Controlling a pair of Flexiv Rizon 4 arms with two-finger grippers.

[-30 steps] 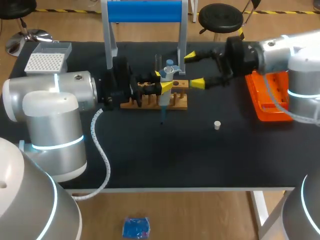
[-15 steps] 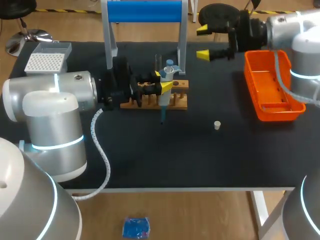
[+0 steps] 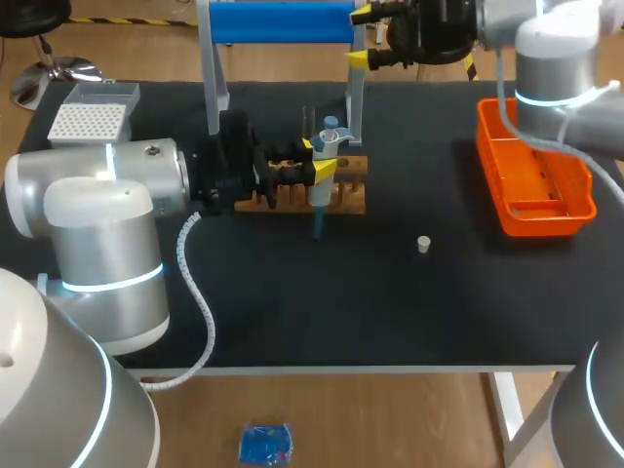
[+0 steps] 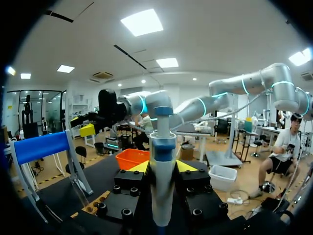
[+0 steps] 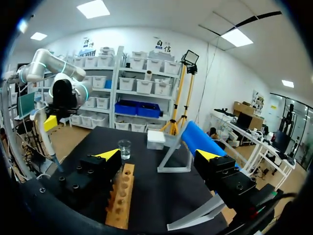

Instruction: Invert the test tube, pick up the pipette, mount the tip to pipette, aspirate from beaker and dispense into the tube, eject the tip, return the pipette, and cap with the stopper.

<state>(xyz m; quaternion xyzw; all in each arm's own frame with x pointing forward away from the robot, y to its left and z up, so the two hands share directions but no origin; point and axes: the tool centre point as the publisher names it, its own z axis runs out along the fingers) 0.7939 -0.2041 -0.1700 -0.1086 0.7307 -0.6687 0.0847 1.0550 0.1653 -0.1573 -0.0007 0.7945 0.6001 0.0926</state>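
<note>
Two left fingers (image 4: 139,167): clamped on the pipette (image 3: 326,146) from both sides, just under its head, holding it upright over the rack (image 3: 346,200).
Pipette handling: likely light, rigid plastic with a smooth barrel. The thick upper body is the sound place to hold, and the present grip sits there.
Tip (image 3: 317,232): mounted on the pipette's lower end, pointing down at the tabletop (image 3: 390,312) in front of the rack. It looks thin and is probably only press-fitted, so a sideways knock could bend or shed it.
Test tube (image 3: 308,122): a clear tube stands upright just behind the pipette, apparently in the rack. It is probably glass, so slick and breakable; best taken at mid-length with a gentle squeeze.
Beaker (image 5: 124,148): small and clear, standing beyond the rack's far end in the right wrist view. I cannot tell the liquid level.
Stopper (image 3: 423,244): small and pale, alone on the tabletop, well apart from the rack. Likely very light and apt to roll or skid.
Right fingers (image 3: 358,58): spread wide with nothing between them, high by the blue stand (image 3: 283,21).
Further out: tip box (image 3: 88,119) at the left, orange tray (image 3: 492,171) at the right.
Writing: none legible on any task item.
</note>
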